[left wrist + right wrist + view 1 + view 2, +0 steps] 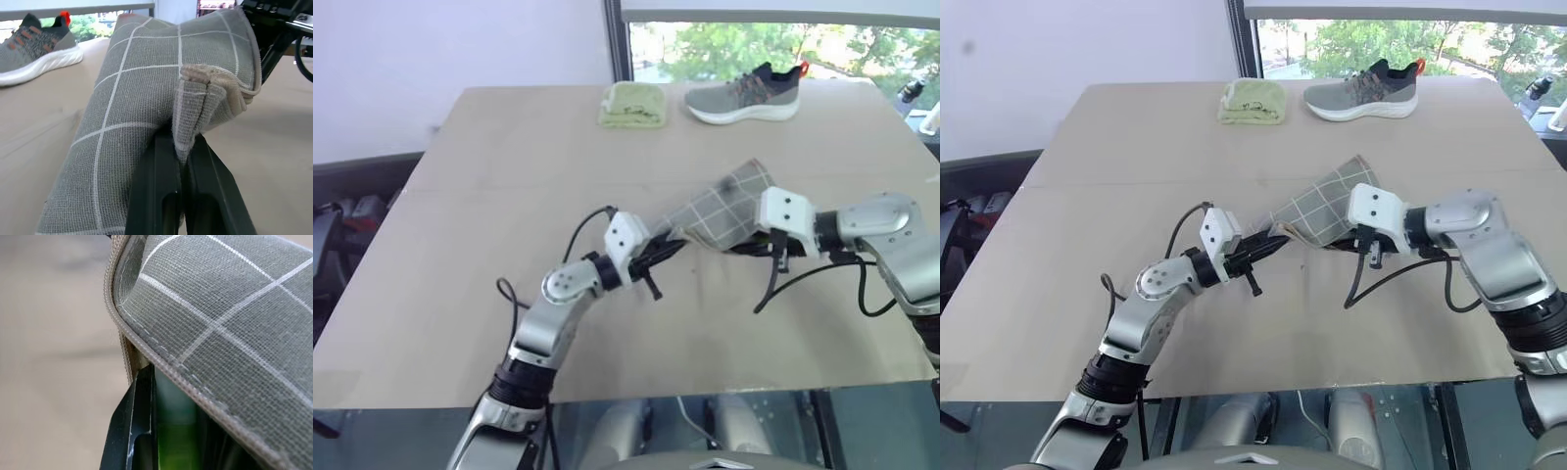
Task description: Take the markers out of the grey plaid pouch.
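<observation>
The grey plaid pouch [720, 208] hangs lifted off the table between my two grippers. My left gripper [674, 247] is shut on a fabric corner at the pouch's near end; in the left wrist view its black fingers [156, 186] pinch that folded corner of the pouch [146, 88]. My right gripper [747, 245] reaches under the pouch's other end, at the zipper edge. In the right wrist view a light green marker [173, 431] sits between its black fingers [139, 421], just inside the pouch [234, 333] opening. The rest of the marker is hidden by fabric.
A grey shoe [744, 93] and a folded yellow-green cloth [631, 103] lie at the far edge of the tan table [489, 215], by the window. Black cables hang from both wrists.
</observation>
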Available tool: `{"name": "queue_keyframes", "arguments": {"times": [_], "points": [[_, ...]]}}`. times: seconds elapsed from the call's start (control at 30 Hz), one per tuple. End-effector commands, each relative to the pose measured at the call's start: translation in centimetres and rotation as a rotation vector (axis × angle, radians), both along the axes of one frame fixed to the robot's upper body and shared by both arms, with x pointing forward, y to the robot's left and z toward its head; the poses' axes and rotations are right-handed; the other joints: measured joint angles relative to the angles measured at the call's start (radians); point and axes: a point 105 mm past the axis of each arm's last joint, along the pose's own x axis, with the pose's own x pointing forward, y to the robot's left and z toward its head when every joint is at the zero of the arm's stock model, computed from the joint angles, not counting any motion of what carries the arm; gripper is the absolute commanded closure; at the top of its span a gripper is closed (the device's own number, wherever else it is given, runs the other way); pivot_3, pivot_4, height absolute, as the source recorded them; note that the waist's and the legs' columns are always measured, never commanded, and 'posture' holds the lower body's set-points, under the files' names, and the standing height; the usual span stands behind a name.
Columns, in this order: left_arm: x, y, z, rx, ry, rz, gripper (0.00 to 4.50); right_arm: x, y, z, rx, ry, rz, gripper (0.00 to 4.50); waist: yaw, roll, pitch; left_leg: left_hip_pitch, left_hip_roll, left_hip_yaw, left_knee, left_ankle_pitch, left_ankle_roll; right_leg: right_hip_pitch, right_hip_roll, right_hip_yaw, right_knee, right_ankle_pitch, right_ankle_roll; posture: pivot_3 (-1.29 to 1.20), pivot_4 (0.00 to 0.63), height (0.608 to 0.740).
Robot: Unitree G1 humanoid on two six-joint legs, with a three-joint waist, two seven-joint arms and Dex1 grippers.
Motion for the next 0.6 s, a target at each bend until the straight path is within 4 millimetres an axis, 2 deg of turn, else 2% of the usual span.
{"name": "queue_keyframes", "arguments": {"times": [0.03,0.2,0.37,0.5,0.6], "points": [[0.5,0.6,3.2,-0.060,-0.093,0.069,4.50,-0.9,0.6,-0.6,-0.066,0.005,0.066,4.12,0.002,0.000,0.000,0.000,0.000,0.000,0.000,0.000,0.000,0.000,0.000,0.000,0.000,0.000,0.000,0.00,0.150,0.740],[0.2,0.4,5.2,-0.130,-0.105,0.065,4.50,-1.2,0.7,-1.2,-0.103,0.028,0.085,4.12,0.006,0.000,0.000,-0.001,0.000,0.000,0.000,0.000,0.000,0.000,0.000,0.000,-0.001,0.000,0.000,0.00,0.150,0.740],[-0.6,0.3,5.3,-0.153,-0.071,0.044,4.50,0.5,0.1,-1.4,-0.085,0.019,-0.018,4.12,0.002,0.000,0.000,-0.001,0.000,0.000,0.000,0.000,0.000,0.000,0.000,0.000,0.000,0.000,0.000,0.00,0.150,0.740],[-0.7,0.4,5.4,-0.180,-0.039,0.054,4.50,0.8,0.2,-1.4,0.103,0.189,-0.129,4.12,0.002,0.000,0.000,-0.001,0.000,0.000,0.000,0.000,0.000,0.000,0.000,0.000,0.000,0.000,0.000,0.00,0.150,0.740],[-0.4,0.5,5.0,-0.170,-0.030,0.088,4.50,0.6,0.6,-1.1,0.360,0.448,-0.207,4.12,0.003,-0.001,0.001,-0.001,0.000,0.000,0.000,0.000,0.000,0.000,0.000,0.000,0.000,0.000,0.000,0.00,0.150,0.740]]}}
